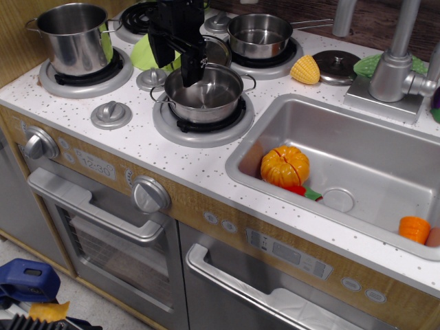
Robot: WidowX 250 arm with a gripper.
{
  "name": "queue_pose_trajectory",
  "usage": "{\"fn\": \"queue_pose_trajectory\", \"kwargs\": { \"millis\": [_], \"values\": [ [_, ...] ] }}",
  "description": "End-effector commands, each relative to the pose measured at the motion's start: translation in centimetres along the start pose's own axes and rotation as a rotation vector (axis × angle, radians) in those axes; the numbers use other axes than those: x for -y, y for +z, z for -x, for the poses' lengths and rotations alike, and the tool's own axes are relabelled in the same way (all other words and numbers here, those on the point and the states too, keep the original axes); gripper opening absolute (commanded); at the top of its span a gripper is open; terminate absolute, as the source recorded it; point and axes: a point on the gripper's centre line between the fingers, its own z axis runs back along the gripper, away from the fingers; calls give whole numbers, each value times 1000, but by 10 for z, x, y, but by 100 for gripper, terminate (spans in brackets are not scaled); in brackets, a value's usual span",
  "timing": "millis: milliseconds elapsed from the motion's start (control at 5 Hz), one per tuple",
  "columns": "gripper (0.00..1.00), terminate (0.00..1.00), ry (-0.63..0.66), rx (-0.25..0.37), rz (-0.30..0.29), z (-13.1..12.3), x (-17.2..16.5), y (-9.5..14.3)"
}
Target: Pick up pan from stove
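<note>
The pan (206,95) is a small shallow steel pot with two wire loop handles, and it sits on the front right burner (201,128) of the stove (137,148). My black gripper (176,63) hangs over the pan's back left rim. It is open, with one finger (192,70) dipping inside the pan and the other finger (159,53) outside it to the left. The pan looks empty and rests flat on the burner.
A taller steel stockpot (74,38) stands on the left burner. A saucepan with a long handle (260,34) is on the back right burner. A green toy (146,53) lies behind the gripper. Toy corn (305,69), a lid (335,65), a faucet (394,69) and a sink (385,148) holding an orange pumpkin (284,166) are to the right.
</note>
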Motion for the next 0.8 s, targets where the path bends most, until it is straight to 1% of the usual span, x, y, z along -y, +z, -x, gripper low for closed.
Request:
{"fn": "queue_pose_trajectory", "kwargs": {
  "millis": [0, 200, 400, 600],
  "values": [
    [100, 0, 0, 0, 0, 0, 0, 0],
    [100, 0, -10, 19, -1, -3, -2, -4],
    [100, 0, -14, 17, 19, -4, -6, -8],
    [0, 0, -3, 18, 23, -5, -6, -10]
  ]
}}
